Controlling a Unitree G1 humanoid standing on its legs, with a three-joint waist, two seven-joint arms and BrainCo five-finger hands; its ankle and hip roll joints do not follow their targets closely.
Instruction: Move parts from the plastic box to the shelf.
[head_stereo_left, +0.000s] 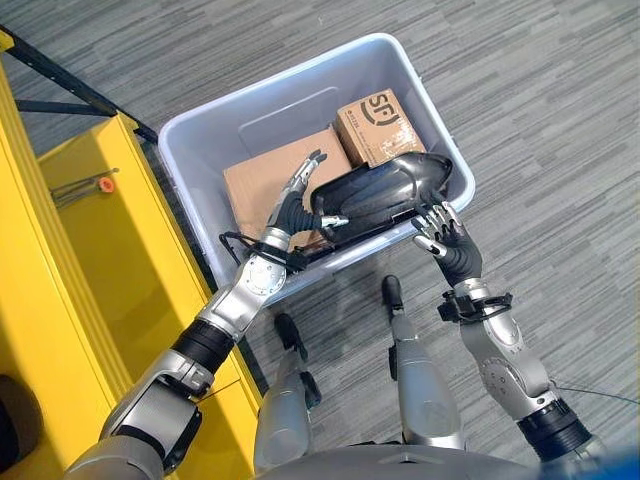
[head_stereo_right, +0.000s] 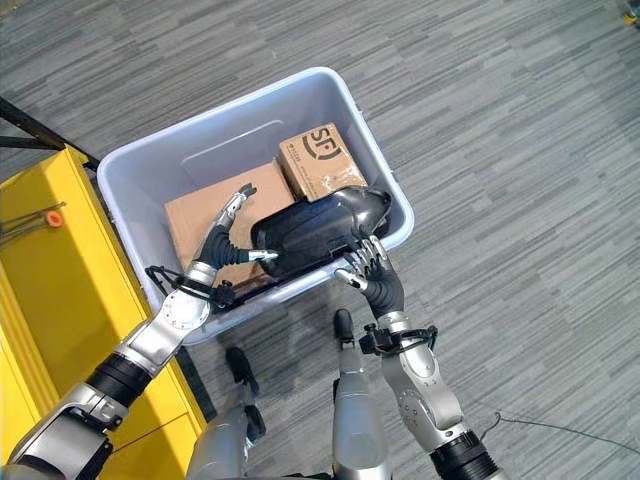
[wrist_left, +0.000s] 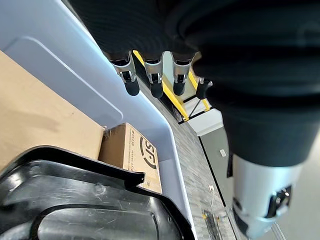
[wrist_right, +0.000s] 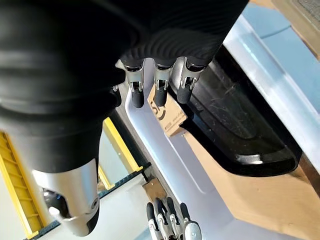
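Glossy black moulded part (head_stereo_left: 375, 190), long, curved and smooth-shelled with a raised rim on its underside, lies tilted across the near edge of the plastic box (head_stereo_left: 200, 120), one rounded end just short of the right rim. That box is pale grey-blue, translucent, rectangular with rounded corners and smooth walls. My left hand (head_stereo_left: 300, 200) is inside it at the part's left end, fingers straight and relaxed over the large flat cardboard carton (head_stereo_left: 255, 185), thumb against the black shell. My right hand (head_stereo_left: 445, 235) sits outside the near wall, fingers loosely spread and touching the part's lower edge, not curled round it. A smaller printed cardboard box (head_stereo_left: 375, 125) stands in the far right corner. The yellow metal shelf (head_stereo_left: 90, 260) stands just left, on striped grey carpet (head_stereo_left: 540, 120).
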